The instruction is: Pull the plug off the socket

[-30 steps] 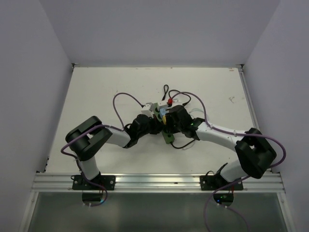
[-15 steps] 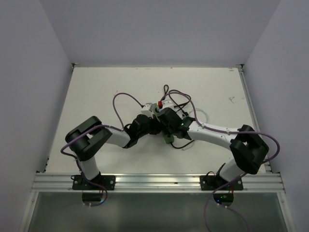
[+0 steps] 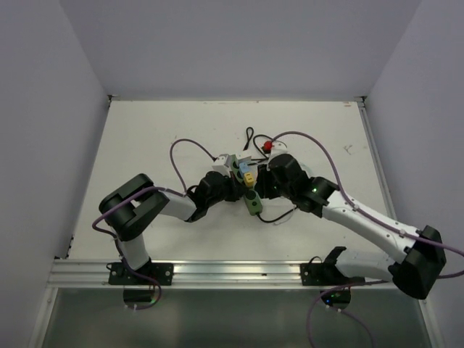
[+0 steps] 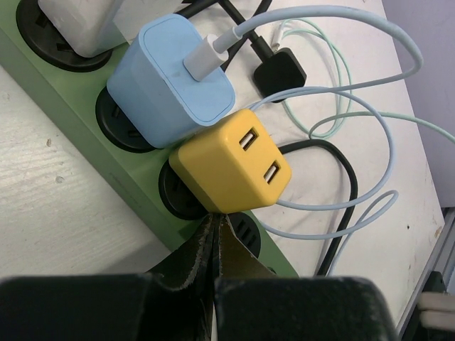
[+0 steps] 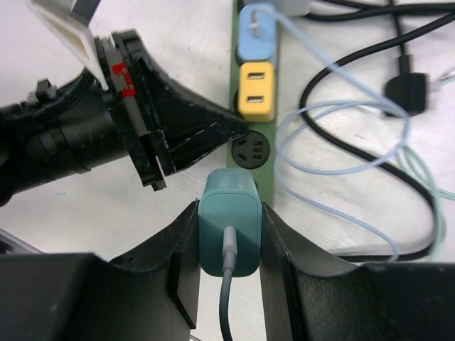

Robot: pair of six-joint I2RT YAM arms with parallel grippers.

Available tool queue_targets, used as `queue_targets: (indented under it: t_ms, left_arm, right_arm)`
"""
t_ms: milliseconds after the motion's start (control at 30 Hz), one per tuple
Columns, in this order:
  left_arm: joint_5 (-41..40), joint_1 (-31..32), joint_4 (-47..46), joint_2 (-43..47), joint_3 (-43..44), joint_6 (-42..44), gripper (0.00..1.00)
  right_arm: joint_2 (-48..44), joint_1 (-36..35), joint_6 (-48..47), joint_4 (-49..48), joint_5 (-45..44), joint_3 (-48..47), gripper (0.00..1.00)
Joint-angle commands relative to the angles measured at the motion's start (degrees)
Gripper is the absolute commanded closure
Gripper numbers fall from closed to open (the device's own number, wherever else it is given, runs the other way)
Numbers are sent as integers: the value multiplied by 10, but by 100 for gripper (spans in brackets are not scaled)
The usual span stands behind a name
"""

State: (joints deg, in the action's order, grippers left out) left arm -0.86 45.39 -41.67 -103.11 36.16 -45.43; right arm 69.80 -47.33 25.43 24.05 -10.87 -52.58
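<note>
One teal plug [image 5: 227,238] gripped by the right pincer [image 5: 229,209], held over the near end of the green socket [image 5: 270,128] lying mid-table [image 5: 178,35] | empty outlet [image 5: 250,150] just beyond | left pincer [image 4: 217,238] closed, tips touching the socket's edge beside the yellow adapter [image 5: 256,89] | blue adapter [image 5: 256,39] farther along, both seated.

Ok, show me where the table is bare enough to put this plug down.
Bare table lies left of the purple cable loop and along the far edge. Crowded: the cords beside the power strip, where the left gripper and the right gripper, holding the teal plug, meet.
</note>
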Motion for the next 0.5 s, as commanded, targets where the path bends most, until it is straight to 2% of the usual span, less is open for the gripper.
queue_targets:
  t_ms: [0, 133, 333, 467]
  left_arm:
    - [-53, -5, 181, -69, -18, 41, 100]
    - [-55, -4, 180, -67, -21, 41, 100]
    - [-54, -4, 179, -67, -21, 41, 100]
    - [-54, -3, 179, -67, -21, 43, 100]
  right_arm:
    - [-80, 36, -6, 46, -29, -31, 100]
    - [-135, 82, -3, 78, -114, -38, 100]
    - [-145, 171, 9, 75, -165, -39, 100]
    - [-99, 271, 13, 45, -66, -31, 100]
